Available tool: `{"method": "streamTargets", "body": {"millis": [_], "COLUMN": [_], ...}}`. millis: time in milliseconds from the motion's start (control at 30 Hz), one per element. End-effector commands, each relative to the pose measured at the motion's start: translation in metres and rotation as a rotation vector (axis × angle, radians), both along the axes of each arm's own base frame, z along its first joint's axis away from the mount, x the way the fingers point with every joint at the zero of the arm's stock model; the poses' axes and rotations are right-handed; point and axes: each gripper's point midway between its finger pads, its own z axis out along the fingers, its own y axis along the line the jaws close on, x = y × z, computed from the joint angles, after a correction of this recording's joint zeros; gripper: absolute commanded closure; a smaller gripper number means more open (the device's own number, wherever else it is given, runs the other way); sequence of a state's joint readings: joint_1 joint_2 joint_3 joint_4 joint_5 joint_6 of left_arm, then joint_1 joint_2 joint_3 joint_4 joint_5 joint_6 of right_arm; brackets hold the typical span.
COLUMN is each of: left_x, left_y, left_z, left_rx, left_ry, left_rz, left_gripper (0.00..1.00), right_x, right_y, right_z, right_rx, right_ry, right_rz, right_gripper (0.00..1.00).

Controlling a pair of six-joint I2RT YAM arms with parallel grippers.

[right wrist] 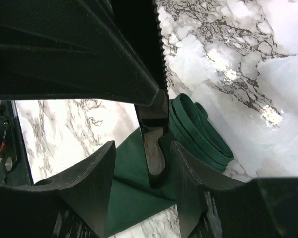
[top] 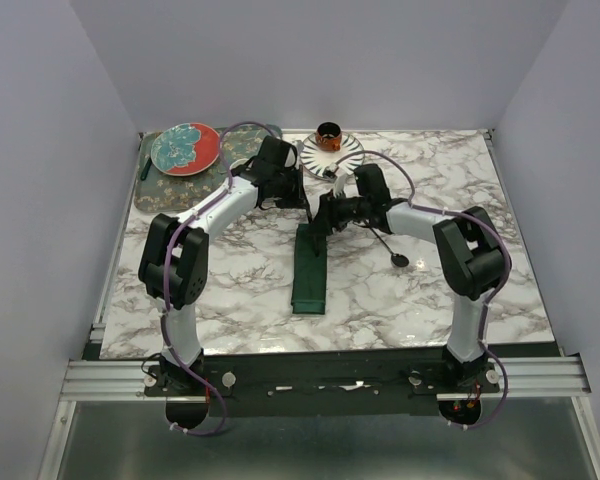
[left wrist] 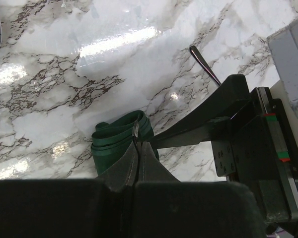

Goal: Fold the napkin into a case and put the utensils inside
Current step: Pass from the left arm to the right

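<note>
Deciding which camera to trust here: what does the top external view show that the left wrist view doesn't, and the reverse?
Top external only: the whole case lying lengthwise, the red plate and the cup. Left wrist only: a close look at the left gripper pinched shut on the case's layered end. Both: the green case, the marble table, the right gripper close by.

Marble-patterned table [top: 460,290], white with dark veining, glossy surface. 4 items lie directly on it: 1 long, narrow dark green case [top: 309,280] at centre, running near to far; 1 floral placemat [top: 230,150] at the far left corner; 1 striped round plate [top: 348,155] at far centre; 1 spoon [top: 400,261] right of the case, apart from it
</note>
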State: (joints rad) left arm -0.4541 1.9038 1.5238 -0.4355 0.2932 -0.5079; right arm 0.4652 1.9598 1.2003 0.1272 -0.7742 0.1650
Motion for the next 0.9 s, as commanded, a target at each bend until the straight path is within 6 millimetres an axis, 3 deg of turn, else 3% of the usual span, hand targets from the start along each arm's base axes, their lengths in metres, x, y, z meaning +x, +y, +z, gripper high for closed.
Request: {"method": "streamTargets", "body": {"millis": [0, 133, 233, 267, 400, 467, 500, 533, 600, 633, 733, 867], "left_x": [0.008, 0.008, 0.007, 0.008, 0.011, 0.012, 0.017, 0.017, 0.024, 0.026, 0.035, 0.030], "left_y": [-0.003, -0.001, -0.001, 0.000, 0.000, 0.001, 0.003, 0.003, 0.008, 0.013, 0.026, 0.045], "left_z": [0.011, 0.008, 0.009, 0.009, 0.016, 0.025, 0.031, 0.041, 0.057, 0.074, 0.120, 0.170], "left_rx": [-0.030, -0.029, -0.031, -0.030, -0.047, -0.061, -0.077, -0.099, -0.132, -0.154, -0.216, -0.272], "left_ry": [-0.031, -0.023, -0.025, -0.026, -0.051, -0.072, -0.090, -0.104, -0.139, -0.176, -0.286, -0.400], "left_rz": [-0.022, -0.021, -0.020, -0.019, -0.012, -0.007, 0.002, 0.001, 0.022, 0.030, 0.037, -0.013], "left_gripper": [1.00, 1.00, 1.00, 1.00, 1.00, 1.00, 0.95, 0.82, 0.69, 0.60, 0.47, 0.42], "right_x": [0.007, 0.007, 0.009, 0.010, 0.009, 0.010, 0.010, 0.011, 0.009, 0.010, 0.008, 0.001], "right_y": [0.011, 0.012, 0.012, 0.012, 0.016, 0.017, 0.018, 0.021, 0.024, 0.026, 0.030, 0.029], "right_z": [-0.005, -0.014, -0.017, -0.018, -0.008, -0.001, 0.008, 0.015, 0.030, 0.045, 0.068, 0.116], "right_rx": [0.005, -0.005, -0.010, -0.011, 0.014, 0.031, 0.046, 0.064, 0.103, 0.128, 0.172, 0.262], "right_ry": [-0.023, -0.015, -0.021, -0.021, -0.031, -0.039, -0.048, -0.064, -0.058, -0.080, -0.074, -0.046], "right_rz": [0.014, 0.019, 0.019, 0.020, 0.039, 0.038, 0.043, 0.050, 0.057, 0.062, 0.069, 0.113], "right_gripper": [0.44, 0.46, 0.54, 0.58, 0.90, 0.99, 0.99, 0.99, 0.99, 0.99, 0.99, 0.99]}}
